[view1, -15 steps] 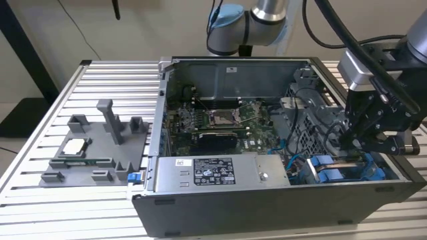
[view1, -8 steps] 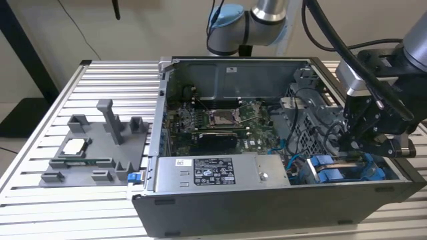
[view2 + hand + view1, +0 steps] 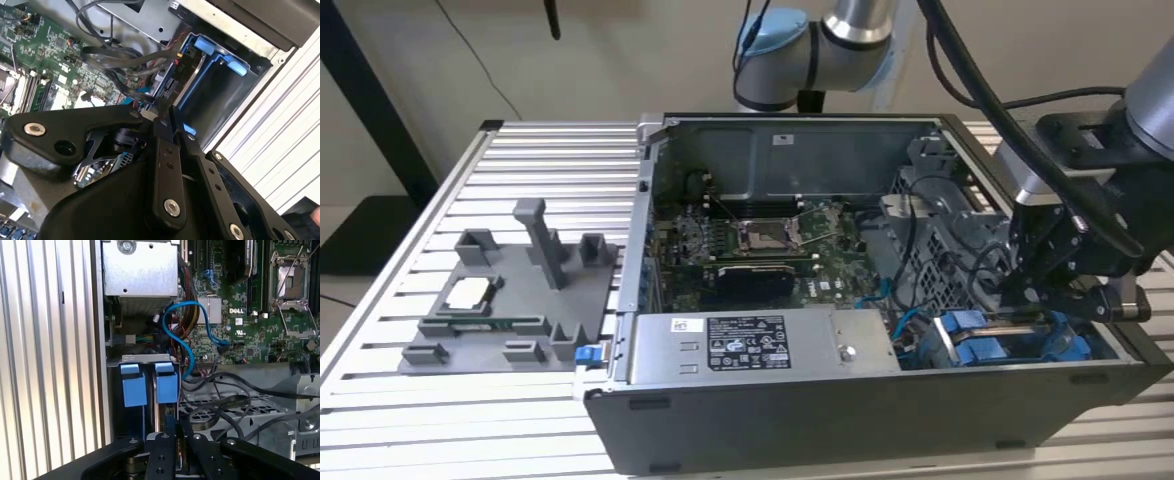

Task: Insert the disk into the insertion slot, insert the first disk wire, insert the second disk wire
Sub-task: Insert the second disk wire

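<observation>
Black two-fingered gripper [image 3: 1027, 300] lowered into the corner of the open computer case, jaws drawn close together with barely a slit left, as seen in the second wrist view [image 3: 167, 116] and first wrist view [image 3: 175, 427]; impossible to tell whether anything thin is pinched in that slit. Just ahead of the jaw tips, the flat silver-grey hard disk in its bright blue plastic carrier [image 3: 194, 75], standing on edge and already seated down inside the grey metal insertion slot [image 3: 145, 358], blue pull tabs lying just beyond the tips. To one side of the jaws, very near and possibly touching, a bundle of flat black wires [image 3: 125, 60] draped loosely over the perforated metal cage; farther off past them, a thin blue cable [image 3: 175, 330] looping down to the green motherboard [image 3: 250, 325]. Well away from the jaws, across the case, the grey power-supply box with a white sticker [image 3: 734, 345]. As a judgement on handling: disk rigid and fairly heavy for its bulk, sensitive to knocks, best taken by the stiff blue carrier edges or tabs, never by the labelled face. Wires light, limp and springy, likely to twist away; best pinched at the hard plastic plug body, square to its flat sides, not on the soft cable.
</observation>
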